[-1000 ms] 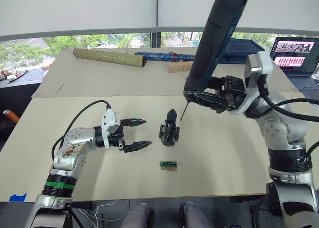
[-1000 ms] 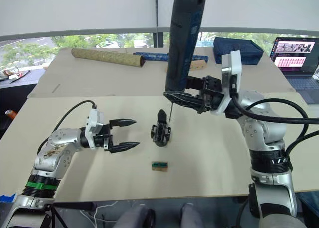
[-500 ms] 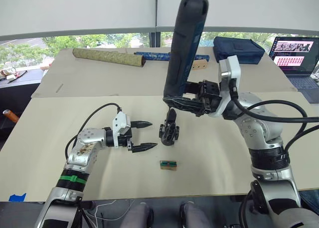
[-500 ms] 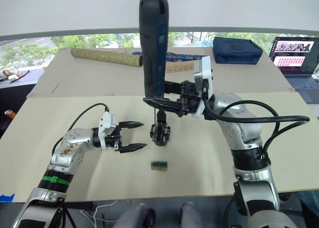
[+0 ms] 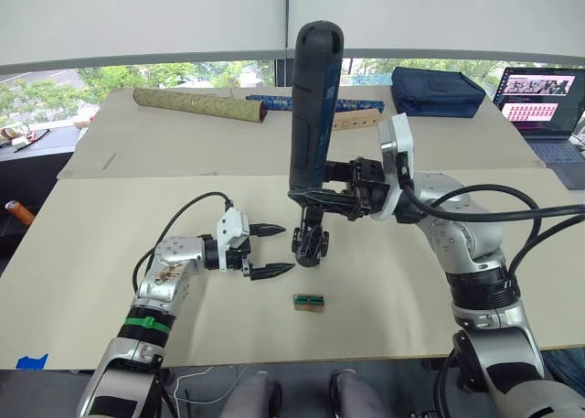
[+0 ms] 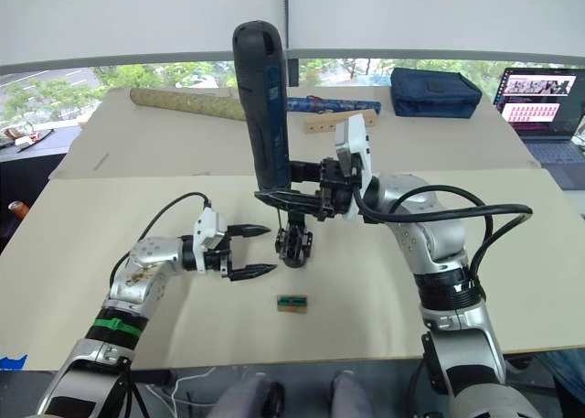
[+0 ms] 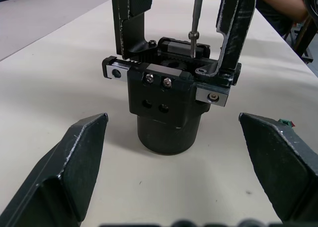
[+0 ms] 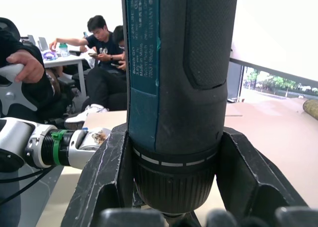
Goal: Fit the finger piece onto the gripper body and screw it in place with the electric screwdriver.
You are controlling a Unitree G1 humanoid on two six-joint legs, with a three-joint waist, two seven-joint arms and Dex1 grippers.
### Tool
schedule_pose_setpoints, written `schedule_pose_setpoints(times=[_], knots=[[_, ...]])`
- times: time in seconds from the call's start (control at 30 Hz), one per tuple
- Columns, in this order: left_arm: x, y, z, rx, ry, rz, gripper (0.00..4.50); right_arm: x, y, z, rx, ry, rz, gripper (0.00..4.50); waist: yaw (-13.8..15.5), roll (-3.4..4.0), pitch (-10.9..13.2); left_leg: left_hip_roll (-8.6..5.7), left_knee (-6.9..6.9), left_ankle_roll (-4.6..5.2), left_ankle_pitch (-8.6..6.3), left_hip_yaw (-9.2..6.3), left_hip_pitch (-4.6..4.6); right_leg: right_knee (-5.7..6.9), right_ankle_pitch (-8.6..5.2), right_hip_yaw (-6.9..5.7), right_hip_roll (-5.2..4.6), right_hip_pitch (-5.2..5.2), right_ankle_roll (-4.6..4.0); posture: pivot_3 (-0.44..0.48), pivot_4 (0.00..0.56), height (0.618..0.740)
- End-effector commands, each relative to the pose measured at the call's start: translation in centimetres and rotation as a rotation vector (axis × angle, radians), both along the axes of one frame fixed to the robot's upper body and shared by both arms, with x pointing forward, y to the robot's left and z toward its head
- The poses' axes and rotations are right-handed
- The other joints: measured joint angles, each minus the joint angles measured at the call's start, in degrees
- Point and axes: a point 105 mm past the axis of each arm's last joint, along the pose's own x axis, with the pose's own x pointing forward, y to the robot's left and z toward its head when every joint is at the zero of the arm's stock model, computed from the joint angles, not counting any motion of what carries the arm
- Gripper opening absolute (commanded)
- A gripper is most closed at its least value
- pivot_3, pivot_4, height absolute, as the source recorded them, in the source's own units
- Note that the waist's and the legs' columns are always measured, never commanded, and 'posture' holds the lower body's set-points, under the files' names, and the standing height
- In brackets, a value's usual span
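Since 1 s ago, right gripper (image 5: 320,198), clamped on upright electric screwdriver (image 5: 311,107), shifts leftward over gripper body (image 7: 169,108); bit touches it. Left gripper (image 5: 272,250) spread, nearer.

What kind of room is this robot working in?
Probably an office or lab: a laptop sits by big windows, people sit at desks, and the robot works at a paper-covered table.
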Motion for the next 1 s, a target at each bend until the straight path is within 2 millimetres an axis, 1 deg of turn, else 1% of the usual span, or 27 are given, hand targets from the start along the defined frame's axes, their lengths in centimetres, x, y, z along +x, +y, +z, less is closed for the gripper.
schedule_pose_setpoints(times=[0.03,0.63,1.0], knots=[[0.0,-0.3,0.8,-0.001,-0.043,-0.017,4.5,-0.6,0.1,1.4,0.011,-0.054,0.026,1.9,0.0,0.0,0.0,0.0,0.0,0.0,0.0,0.0,0.0,0.01,0.0,0.0,0.0,0.0,0.0,0.0,0.15,0.74],[-0.3,-1.3,0.4,-0.006,-0.041,-0.041,4.5,-0.6,0.0,1.0,-0.004,-0.045,0.02,1.9,0.01,0.0,0.0,-0.01,0.04,0.0,0.0,0.0,0.0,0.04,0.0,0.01,0.0,0.0,0.0,0.0,0.15,0.74],[0.1,-1.9,0.1,0.01,-0.055,-0.049,4.5,-0.6,0.2,0.8,-0.006,-0.041,0.022,1.9,0.02,0.0,0.0,-0.02,0.06,0.0,0.0,0.01,0.0,0.04,0.0,0.01,0.0,0.0,0.0,0.0,0.15,0.74]])
